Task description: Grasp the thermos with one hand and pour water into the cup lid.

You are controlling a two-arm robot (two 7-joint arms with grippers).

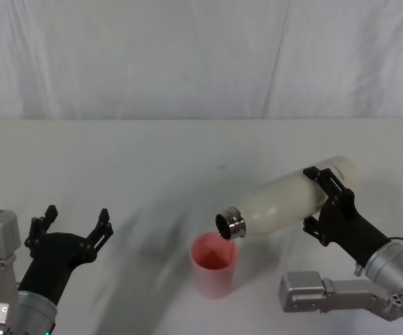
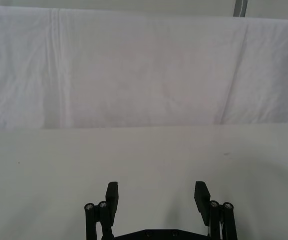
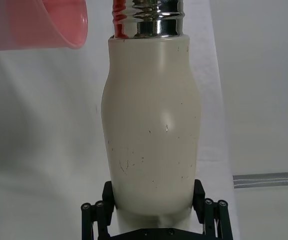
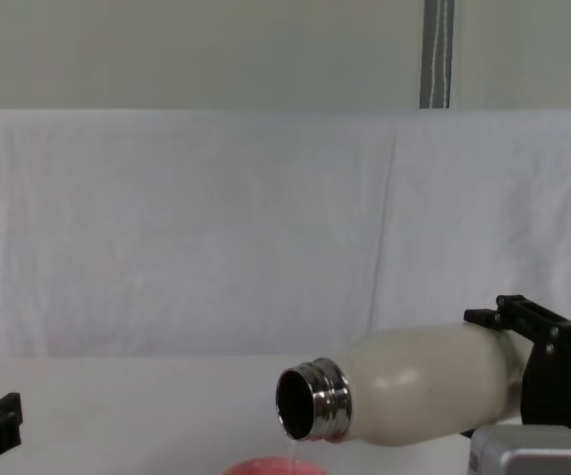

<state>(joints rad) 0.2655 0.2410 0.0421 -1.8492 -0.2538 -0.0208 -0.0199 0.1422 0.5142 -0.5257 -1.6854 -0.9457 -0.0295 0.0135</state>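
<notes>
At centre right of the head view, the right gripper [image 1: 325, 199] has its fingers clamped around the base of the thermos [image 1: 288, 201], tilted over the pink cup lid [image 1: 214, 264]. Steeper tipping could overshoot the rim. The left gripper [image 1: 72, 227] rests spread, lower left. White cloth covers worktop [image 1: 117, 160] and backdrop.

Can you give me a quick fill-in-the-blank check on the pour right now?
1. The right gripper holds the cream-white steel-necked thermos near its ____.
2. The thermos mouth is tipped over the ____ plastic cup lid.
3. The left gripper hovers with fingers ____, holding nothing.

Missing words: base; pink; open
</notes>
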